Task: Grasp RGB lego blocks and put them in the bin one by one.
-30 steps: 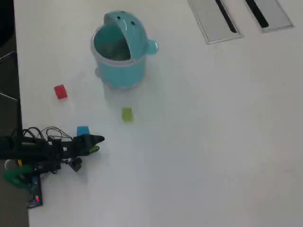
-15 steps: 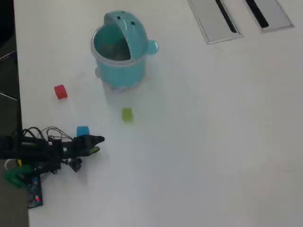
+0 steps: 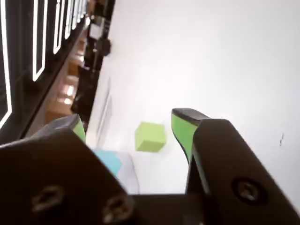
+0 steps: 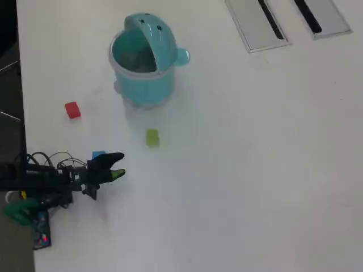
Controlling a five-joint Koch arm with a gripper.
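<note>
Jaws parted, empty, above table (image 4: 238, 170).

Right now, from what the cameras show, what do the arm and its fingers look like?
The arm is black, slim, with thin dark cables looping above it, and green parts and a small circuit board with a red light near its base. The gripper is black plastic with bright green pads lining its fingers; the wrist view shows round screw heads on the black finger bodies.
</note>
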